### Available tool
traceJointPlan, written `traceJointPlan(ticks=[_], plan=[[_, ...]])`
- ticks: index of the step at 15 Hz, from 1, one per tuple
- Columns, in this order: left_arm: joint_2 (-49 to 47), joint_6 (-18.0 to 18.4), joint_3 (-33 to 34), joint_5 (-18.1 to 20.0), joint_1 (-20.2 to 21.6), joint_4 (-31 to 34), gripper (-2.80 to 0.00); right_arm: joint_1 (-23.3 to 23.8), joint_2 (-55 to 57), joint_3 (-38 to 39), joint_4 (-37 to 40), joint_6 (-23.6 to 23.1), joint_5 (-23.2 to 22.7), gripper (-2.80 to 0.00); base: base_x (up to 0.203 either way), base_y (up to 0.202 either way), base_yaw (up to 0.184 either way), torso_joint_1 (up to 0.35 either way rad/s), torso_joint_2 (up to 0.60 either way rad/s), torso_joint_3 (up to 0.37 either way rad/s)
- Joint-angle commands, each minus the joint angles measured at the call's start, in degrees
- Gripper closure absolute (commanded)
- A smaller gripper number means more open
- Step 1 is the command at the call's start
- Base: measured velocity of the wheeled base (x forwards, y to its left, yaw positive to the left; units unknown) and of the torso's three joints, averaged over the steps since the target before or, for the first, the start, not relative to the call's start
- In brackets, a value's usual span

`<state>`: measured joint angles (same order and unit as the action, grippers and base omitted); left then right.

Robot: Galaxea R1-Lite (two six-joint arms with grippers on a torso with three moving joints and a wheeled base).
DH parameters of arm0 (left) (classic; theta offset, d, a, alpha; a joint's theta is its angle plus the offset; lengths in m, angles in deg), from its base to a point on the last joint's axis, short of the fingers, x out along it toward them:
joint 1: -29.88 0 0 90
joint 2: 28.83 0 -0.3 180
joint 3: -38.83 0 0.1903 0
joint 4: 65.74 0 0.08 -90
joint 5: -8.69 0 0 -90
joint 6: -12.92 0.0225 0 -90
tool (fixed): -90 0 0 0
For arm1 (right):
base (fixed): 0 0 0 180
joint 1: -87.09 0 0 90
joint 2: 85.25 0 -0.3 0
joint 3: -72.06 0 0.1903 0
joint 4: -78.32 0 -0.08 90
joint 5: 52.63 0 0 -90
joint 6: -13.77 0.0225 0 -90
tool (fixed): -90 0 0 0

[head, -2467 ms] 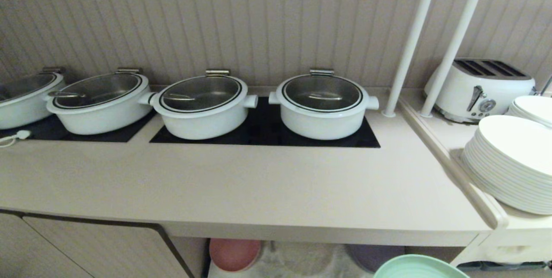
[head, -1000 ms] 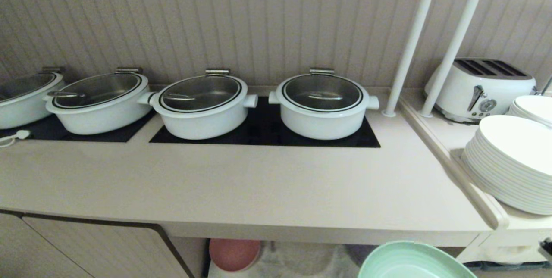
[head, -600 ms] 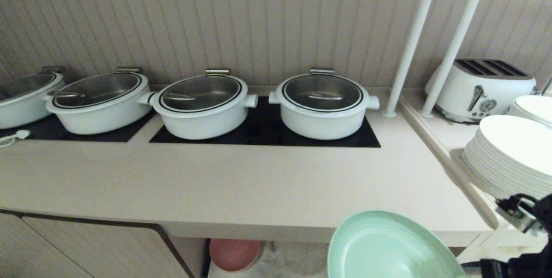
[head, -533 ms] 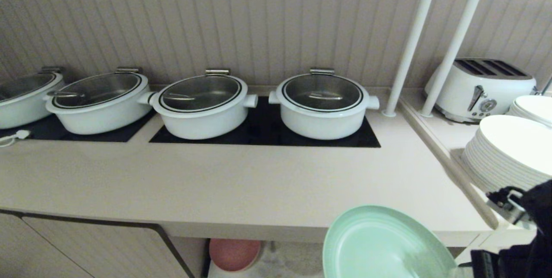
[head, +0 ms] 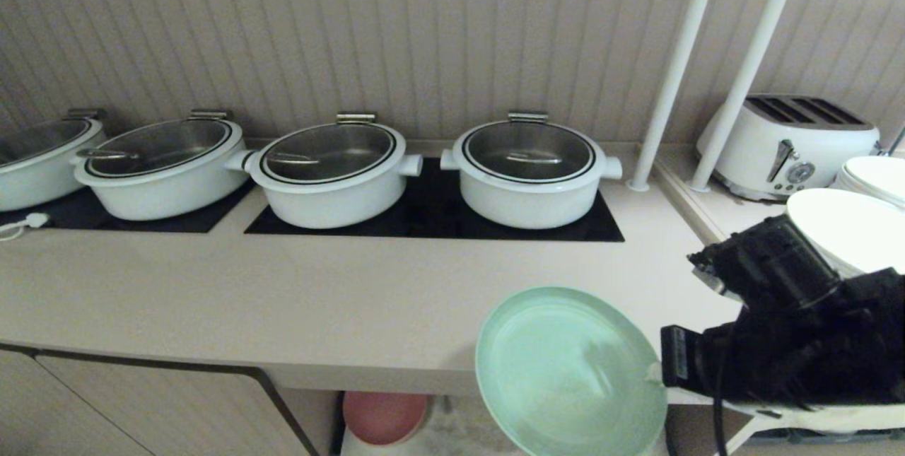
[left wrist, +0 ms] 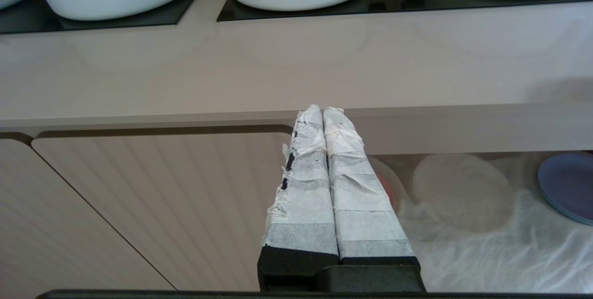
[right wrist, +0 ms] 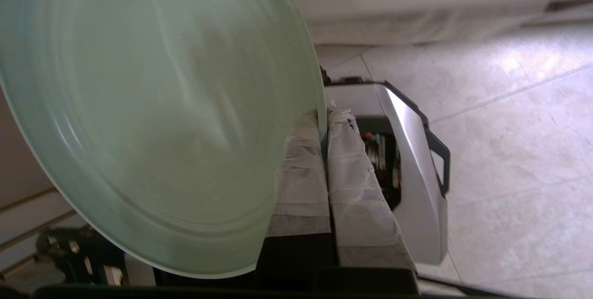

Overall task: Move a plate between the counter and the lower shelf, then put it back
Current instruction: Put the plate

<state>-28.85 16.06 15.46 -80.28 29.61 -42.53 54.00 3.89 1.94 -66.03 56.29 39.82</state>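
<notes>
The mint-green plate (head: 565,371) hangs tilted in the air over the front edge of the beige counter (head: 318,300), right of centre. My right gripper (head: 656,371) is shut on the plate's right rim. In the right wrist view the rim is pinched between the taped fingers of the gripper (right wrist: 323,116), and the plate (right wrist: 153,113) fills much of the left half of the frame. Under the counter, the lower shelf (left wrist: 486,243) shows its wrinkled white cloth. My left gripper (left wrist: 323,111) is shut on nothing, parked level in front of the counter's front edge.
Several lidded white pots (head: 529,173) stand on the black hob panels at the back. A toaster (head: 785,145), stacked white plates (head: 855,230) and two white poles (head: 672,67) are at the right. A pink plate (head: 382,417) and a purple plate (left wrist: 567,187) lie on the shelf.
The plate has risen from below the counter's edge and shifted left, up to the counter's front. My right arm has come into the head view at the right.
</notes>
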Motion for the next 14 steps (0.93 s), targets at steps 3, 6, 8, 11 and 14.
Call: traceJointPlan(ticks=[3,6,8,11,14], plan=[[0.0,0.0,0.0,0.0,0.0,0.0,0.00,1.3,10.9,-7.6,-1.1,0.2,-1.0,0.00,0.000,0.000,0.000,0.000,0.00,0.000],[0.0,0.0,0.0,0.0,0.0,0.0,0.00,2.6,15.4,-12.3,-0.8,0.1,-1.7,0.00,0.000,0.000,0.000,0.000,0.00,0.000],[0.0,0.0,0.0,0.0,0.0,0.0,0.00,3.6,18.9,-16.2,-0.3,0.1,-1.9,0.00,0.000,0.000,0.000,0.000,0.00,0.000],[0.0,0.0,0.0,0.0,0.0,0.0,0.00,5.6,22.7,-20.5,0.5,0.1,-2.9,0.00,0.000,0.000,0.000,0.000,0.00,0.000],[0.0,0.0,0.0,0.0,0.0,0.0,0.00,8.1,25.1,-22.8,0.6,-1.5,-4.5,0.00,0.000,0.000,0.000,0.000,0.00,0.000]])
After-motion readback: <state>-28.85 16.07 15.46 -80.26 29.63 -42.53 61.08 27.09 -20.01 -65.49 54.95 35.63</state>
